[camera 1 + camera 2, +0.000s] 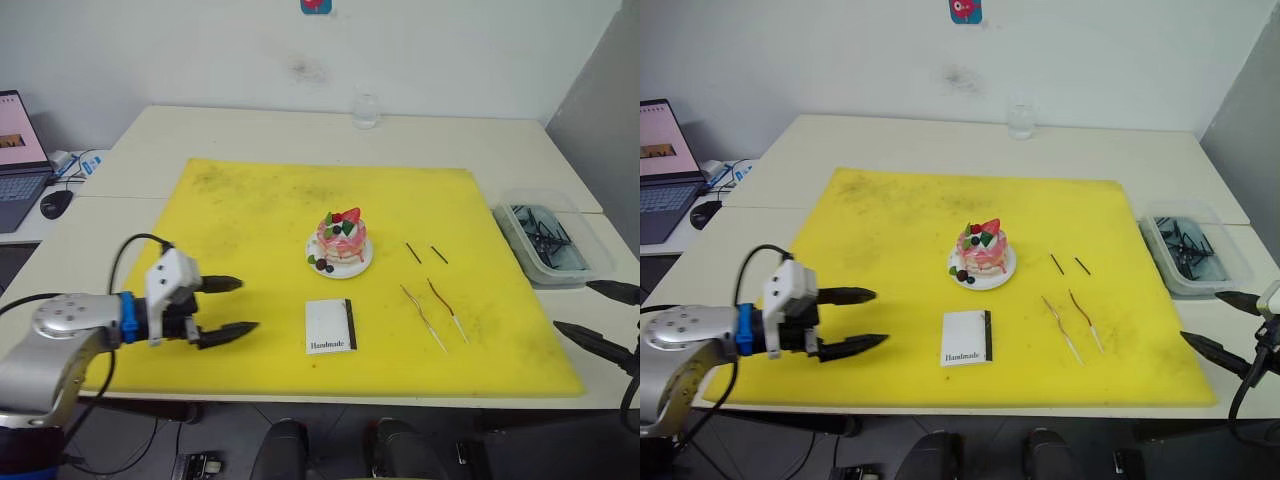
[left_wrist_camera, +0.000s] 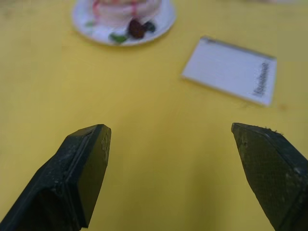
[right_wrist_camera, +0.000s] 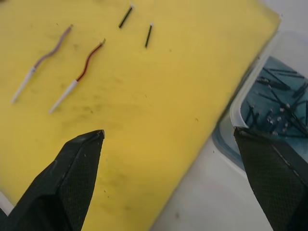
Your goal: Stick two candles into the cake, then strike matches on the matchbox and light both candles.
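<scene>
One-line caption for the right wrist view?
Open right gripper over mat edge, two candles and two matches ahead.

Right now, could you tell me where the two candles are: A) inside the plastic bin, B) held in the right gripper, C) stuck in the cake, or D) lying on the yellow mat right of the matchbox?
D: both candles lie flat on the mat, right of the matchbox, and the cake has none in it.

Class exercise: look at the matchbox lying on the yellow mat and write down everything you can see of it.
The matchbox is a flat white rectangle, seemingly cardboard, lying face up and closed on the yellow mat. A black striking strip runs along its edge nearest the candles, and small "Handmade" lettering sits near its front edge. It lies just in front of the cake, apart from its plate. Nothing touches it but the mat.
</scene>
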Motion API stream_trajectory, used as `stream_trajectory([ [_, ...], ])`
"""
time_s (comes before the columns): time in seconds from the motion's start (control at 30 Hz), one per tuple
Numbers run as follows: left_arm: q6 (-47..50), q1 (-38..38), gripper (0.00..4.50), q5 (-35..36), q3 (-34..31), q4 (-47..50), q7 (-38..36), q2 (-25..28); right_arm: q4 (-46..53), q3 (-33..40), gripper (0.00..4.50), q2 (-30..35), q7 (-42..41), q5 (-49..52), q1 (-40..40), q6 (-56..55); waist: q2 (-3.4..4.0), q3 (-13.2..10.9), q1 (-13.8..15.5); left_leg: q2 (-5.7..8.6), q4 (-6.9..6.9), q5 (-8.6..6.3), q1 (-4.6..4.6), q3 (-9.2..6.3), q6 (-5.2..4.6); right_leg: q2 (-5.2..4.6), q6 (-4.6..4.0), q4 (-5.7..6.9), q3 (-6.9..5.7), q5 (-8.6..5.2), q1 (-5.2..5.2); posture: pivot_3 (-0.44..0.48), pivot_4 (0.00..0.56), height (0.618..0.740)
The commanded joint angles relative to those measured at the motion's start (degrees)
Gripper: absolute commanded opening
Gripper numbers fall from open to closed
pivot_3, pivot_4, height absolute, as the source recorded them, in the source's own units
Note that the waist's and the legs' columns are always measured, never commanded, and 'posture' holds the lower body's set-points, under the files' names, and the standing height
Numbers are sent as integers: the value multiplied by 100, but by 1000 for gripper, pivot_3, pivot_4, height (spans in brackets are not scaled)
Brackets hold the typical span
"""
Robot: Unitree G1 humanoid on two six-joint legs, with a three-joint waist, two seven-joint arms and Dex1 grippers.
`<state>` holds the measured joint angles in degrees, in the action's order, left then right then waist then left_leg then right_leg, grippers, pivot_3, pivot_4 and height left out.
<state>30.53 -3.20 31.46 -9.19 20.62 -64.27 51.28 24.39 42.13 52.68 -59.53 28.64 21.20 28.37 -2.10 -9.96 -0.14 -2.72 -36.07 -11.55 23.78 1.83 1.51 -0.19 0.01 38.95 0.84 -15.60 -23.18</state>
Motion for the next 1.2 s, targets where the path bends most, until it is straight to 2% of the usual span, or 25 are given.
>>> stream_trajectory([
  [0.03,406,-203,4476,496,267,784,173,-174,892,259,4500,-141,310,481,52,501,0,0,1,0,0,0,0,-2,0,2,1,0,-1,0,0,0,150,740],
  [0.13,613,-364,4476,752,518,1171,281,-331,1710,136,4500,-407,884,797,106,1023,1,1,-4,-2,-1,0,-1,-5,0,8,2,5,-1,1,0,0,150,740],
  [0.27,704,-636,4476,879,828,1375,371,-532,2623,-611,4500,-893,2109,588,62,1586,0,3,-1,0,-4,1,-2,-14,0,14,3,7,-4,2,2,0,150,740],
  [0.43,743,-752,4476,965,984,1486,418,-589,2967,-1695,4500,-1461,3195,1,1,1705,-1,4,-6,3,-8,1,-1,-9,1,14,5,5,2,3,2,0,150,740],
  [0.7,747,-634,4476,1000,1067,1634,473,-597,2680,-2817,4500,-1865,3900,-898,81,1436,0,4,-8,3,-7,1,0,-9,0,14,3,3,3,2,0,0,150,740],
  [1.0,711,-524,4476,983,1091,1682,577,-628,2329,-3236,4500,-2230,4087,-1187,88,1355,0,5,-6,2,-7,1,1,-10,0,14,1,3,1,1,-1,0,150,740],
  [1.1,710,-509,4500,990,1094,1688,598,-628,2279,-3298,3857,-2271,4057,-1277,148,1272,0,4,-7,2,-7,1,0,-9,0,14,1,3,3,1,-1,0,150,740],
  [1.2,707,-467,4500,1001,1099,1720,631,-631,2253,-3367,2796,-2310,4081,-1326,237,1265,1,5,-7,1,-6,1,0,-11,0,13,-7,3,1,-4,-1,0,150,740],
])
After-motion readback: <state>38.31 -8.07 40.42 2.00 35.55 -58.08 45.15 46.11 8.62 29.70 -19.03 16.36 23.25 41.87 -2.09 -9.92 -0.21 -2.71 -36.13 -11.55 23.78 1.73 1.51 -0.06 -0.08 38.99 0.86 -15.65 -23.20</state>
